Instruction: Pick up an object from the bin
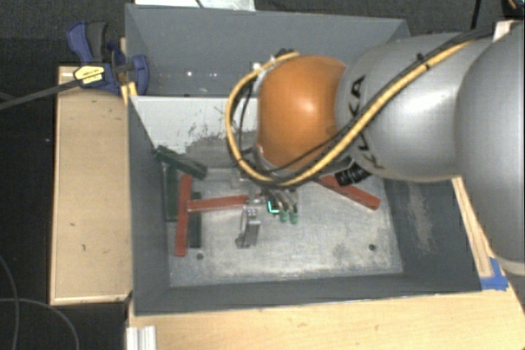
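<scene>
You found the tool (pixel 281 211) low over the middle of the bin (pixel 271 270) floor, under the arm's orange cover (pixel 299 119). You could not tell whether it was open or closed, and nothing could be seen gripped in it. The relation to note was between the tool and the red T-shaped piece (pixel 215 204), which lay flat on the floor toward the bin's left wall in the view. Its stem ran roughly parallel to the bin's near edge, from the crossbar by the left wall to a free end just beside the tool. Its crossbar ran across that, far wall to near edge. The stem's long axis therefore pointed almost straight at the tool, and the free end was the nearest part; whether the two touched could not be told. A small grey metal piece (pixel 247 229) also lay just beside the tool, slightly toward the near edge and the left wall, apart from the stem. Dark green bars (pixel 180 162) lay beside the crossbar, well apart from the tool. A second red bar (pixel 361 194) lay toward the right wall, partly hidden beneath the arm. Judged from this layout, a pick of the stem would call for a short shift toward the left wall, with the closing direction set across the stem.
</scene>
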`<state>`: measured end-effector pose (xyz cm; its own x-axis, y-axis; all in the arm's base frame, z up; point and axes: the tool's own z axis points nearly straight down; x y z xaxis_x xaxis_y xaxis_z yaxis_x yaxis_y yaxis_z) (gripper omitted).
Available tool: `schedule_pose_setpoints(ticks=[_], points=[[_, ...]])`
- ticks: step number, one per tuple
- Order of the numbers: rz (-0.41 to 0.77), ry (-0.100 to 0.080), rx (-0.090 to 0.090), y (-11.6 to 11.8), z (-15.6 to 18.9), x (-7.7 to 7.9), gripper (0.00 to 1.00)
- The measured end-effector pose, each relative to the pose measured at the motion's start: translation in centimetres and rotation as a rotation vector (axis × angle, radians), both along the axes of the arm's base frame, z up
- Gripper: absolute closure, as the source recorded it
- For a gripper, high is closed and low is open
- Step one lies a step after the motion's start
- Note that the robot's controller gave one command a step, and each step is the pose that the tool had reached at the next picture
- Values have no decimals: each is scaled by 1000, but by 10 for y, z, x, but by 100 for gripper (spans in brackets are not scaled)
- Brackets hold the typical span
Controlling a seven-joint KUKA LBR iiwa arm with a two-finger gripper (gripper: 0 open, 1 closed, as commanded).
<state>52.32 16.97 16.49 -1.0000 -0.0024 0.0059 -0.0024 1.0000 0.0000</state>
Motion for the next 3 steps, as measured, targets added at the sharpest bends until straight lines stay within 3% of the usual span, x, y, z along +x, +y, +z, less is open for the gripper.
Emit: schedule_pose_setpoints(ticks=[1, 2, 3], points=[[27, -8, 0, -21, -99, 71, 0], [24, -10, 2, -19, -94, 70, 100], [203, -14, 4, 23, -30, 65, 100]])
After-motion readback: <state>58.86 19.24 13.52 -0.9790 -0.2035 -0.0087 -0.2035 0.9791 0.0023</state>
